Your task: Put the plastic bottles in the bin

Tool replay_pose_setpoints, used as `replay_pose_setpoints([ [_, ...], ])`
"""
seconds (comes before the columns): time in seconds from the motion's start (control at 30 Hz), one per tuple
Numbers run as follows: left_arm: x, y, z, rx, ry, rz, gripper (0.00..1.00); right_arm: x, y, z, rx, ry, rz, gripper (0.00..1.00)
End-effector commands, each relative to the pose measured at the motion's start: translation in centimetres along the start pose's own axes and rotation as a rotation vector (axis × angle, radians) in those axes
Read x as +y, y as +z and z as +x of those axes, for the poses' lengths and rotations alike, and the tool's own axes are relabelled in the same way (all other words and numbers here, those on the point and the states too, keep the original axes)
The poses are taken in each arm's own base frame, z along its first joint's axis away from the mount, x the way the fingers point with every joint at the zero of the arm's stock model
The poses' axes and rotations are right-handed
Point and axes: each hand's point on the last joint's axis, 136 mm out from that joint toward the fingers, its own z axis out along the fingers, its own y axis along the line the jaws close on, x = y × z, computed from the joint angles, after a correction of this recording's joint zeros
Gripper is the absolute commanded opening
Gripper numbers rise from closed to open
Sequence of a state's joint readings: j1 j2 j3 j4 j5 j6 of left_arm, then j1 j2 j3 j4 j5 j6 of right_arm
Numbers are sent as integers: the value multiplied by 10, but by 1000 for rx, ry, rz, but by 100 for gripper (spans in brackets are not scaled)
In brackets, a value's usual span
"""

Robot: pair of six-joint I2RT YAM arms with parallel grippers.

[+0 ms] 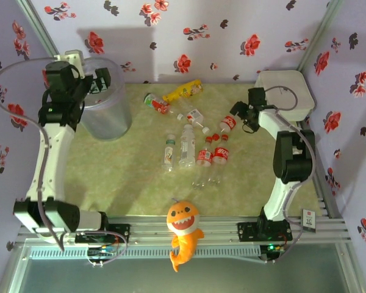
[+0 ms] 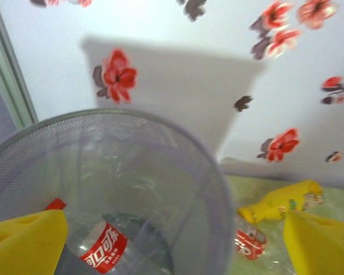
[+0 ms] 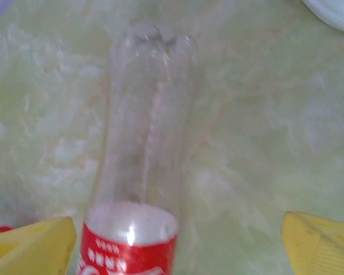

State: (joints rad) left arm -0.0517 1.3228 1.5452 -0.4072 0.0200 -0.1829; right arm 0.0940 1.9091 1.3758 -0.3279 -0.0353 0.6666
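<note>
The bin (image 1: 107,113) stands at the back left, and my left gripper (image 1: 100,79) hangs open over its rim. In the left wrist view a red-labelled bottle (image 2: 103,249) lies inside the bin (image 2: 178,166), below the open left gripper (image 2: 172,246) and free of its yellow fingers (image 2: 23,240). Several plastic bottles lie on the green mat: a yellow one (image 1: 183,91), white-labelled ones (image 1: 169,149) and red-labelled ones (image 1: 204,157). My right gripper (image 1: 239,117) is open astride a clear red-labelled bottle (image 3: 132,240), which lies close to the left finger (image 3: 28,246).
A white square lidded box (image 1: 283,91) sits at the back right, just behind the right gripper. An orange plush fish (image 1: 183,229) lies at the near edge between the arm bases. Red caps (image 1: 210,139) sit on some of the bottles. Flowered walls close in the mat.
</note>
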Motion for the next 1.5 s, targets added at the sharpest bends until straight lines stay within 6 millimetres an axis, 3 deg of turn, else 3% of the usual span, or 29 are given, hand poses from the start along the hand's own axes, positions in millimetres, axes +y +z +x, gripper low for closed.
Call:
replay_pose_setpoints([
  [0.0, -18, -26, 20, 48, 23, 31, 97, 8, 13, -19, -42, 31, 12, 93],
  [0.33, -95, -59, 118, 237, -4, 232, 97, 4, 59, -28, -22, 56, 73, 93],
  [0.47, -110, -59, 157, 293, -70, 270, 96, 0, 69, -33, -36, 28, 102, 91],
  [0.63, -121, -51, 205, 360, -143, 288, 96, -1, 74, -33, -36, 19, 105, 81],
  [0.77, -128, -45, 216, 384, -143, 297, 96, -2, 69, -34, -41, 1, 115, 71],
  [0.9, -140, -39, 214, 390, -133, 327, 96, 1, 51, -45, -85, -37, 119, 58],
  [1.1, -173, -28, 206, 396, -167, 444, 96, 14, 18, -62, -131, -100, 86, 52],
  [1.3, -220, -21, 194, 414, -216, 634, 99, 52, -41, -76, -221, -138, -98, 47],
  [1.47, -258, -12, 192, 469, -245, 782, 100, 94, -78, -46, -151, -215, -291, 40],
])
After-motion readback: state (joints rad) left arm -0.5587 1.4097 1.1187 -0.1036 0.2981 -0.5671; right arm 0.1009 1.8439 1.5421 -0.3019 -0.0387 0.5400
